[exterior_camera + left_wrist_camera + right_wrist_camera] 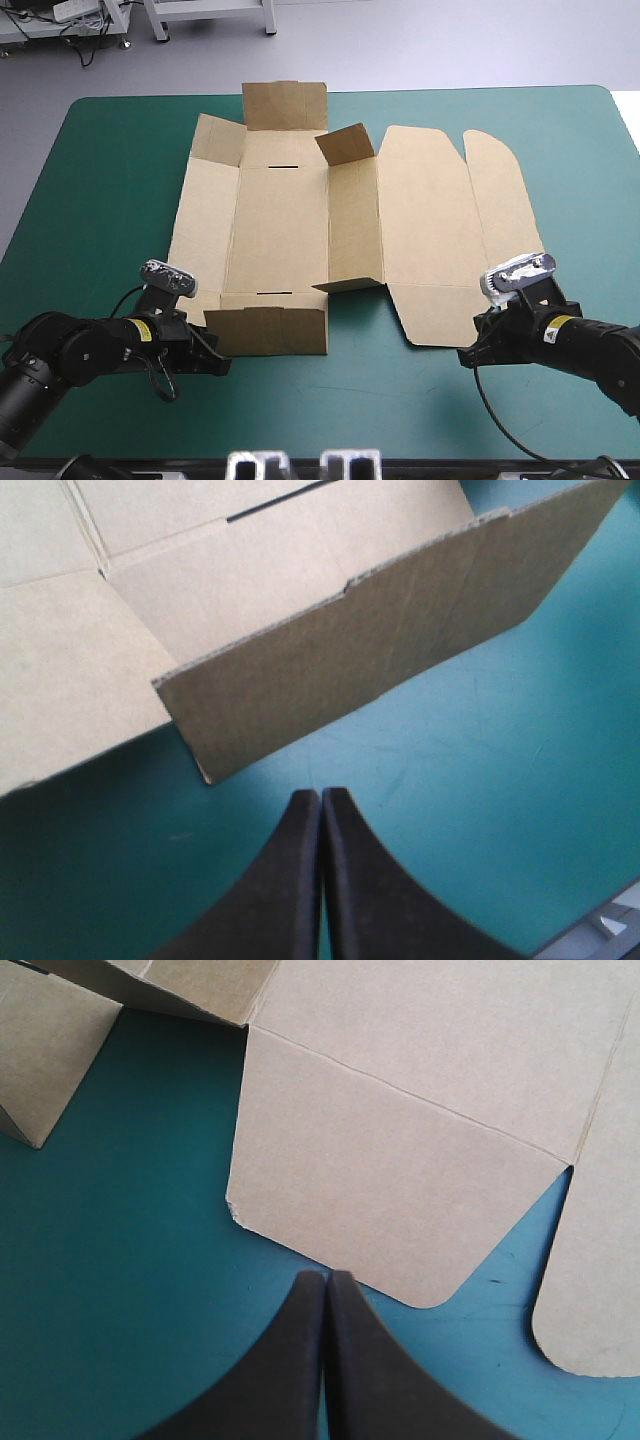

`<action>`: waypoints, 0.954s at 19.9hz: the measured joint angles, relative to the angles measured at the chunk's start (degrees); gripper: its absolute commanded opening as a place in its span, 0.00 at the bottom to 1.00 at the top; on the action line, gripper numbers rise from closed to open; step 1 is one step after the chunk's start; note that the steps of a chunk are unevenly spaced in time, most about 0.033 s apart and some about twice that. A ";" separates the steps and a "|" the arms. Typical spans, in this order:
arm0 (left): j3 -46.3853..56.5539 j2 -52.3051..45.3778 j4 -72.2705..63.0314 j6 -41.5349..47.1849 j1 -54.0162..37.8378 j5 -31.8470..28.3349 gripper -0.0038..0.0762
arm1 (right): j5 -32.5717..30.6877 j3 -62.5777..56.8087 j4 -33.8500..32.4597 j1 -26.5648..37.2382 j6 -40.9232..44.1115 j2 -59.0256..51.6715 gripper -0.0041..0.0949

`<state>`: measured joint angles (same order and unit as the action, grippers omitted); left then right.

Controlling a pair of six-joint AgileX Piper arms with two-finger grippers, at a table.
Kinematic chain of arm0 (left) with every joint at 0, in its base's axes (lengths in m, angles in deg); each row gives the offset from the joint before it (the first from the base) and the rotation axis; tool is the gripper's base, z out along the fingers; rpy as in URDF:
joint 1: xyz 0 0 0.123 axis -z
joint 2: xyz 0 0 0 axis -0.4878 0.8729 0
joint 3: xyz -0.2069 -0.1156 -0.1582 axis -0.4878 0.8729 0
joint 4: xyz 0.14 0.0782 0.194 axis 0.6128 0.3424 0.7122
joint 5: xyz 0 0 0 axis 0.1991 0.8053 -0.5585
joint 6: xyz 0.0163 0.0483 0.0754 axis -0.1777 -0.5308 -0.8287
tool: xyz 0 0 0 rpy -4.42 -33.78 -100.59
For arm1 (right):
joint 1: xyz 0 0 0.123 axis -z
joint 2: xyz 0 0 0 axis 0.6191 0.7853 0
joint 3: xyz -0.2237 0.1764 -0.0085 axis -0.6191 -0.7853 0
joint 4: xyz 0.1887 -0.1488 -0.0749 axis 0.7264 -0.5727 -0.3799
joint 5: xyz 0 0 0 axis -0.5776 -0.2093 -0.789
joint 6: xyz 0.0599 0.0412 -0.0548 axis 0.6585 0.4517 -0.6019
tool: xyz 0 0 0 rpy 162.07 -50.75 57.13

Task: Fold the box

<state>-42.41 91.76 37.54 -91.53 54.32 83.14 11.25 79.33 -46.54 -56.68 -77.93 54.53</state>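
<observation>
Clenched shut and holding nothing, left gripper [214, 360] sits at seven o'clock, right gripper [468, 355] at five, above the teal-green cover [100, 200]. Just beyond them the brown box [290, 215] lies open at centre, its near flap [270, 332] seemingly raised upright.

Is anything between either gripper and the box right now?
Nothing visible. Only bare teal-green cover separates the shut left gripper from the raised near wall of the box, and the shut right gripper from its flat rounded flap.

Teal-green table cover [90, 180], rounded at its far corners, faint dark scratches on its surface
</observation>
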 measured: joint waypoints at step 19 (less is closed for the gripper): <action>0.00 -4.85 -1.91 -1.33 0.00 -0.75 0.04 | 0.00 0.00 0.00 0.00 0.00 0.00 0.02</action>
<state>-42.41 86.91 35.63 -92.86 54.32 82.39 11.25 79.33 -46.54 -56.68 -77.93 54.53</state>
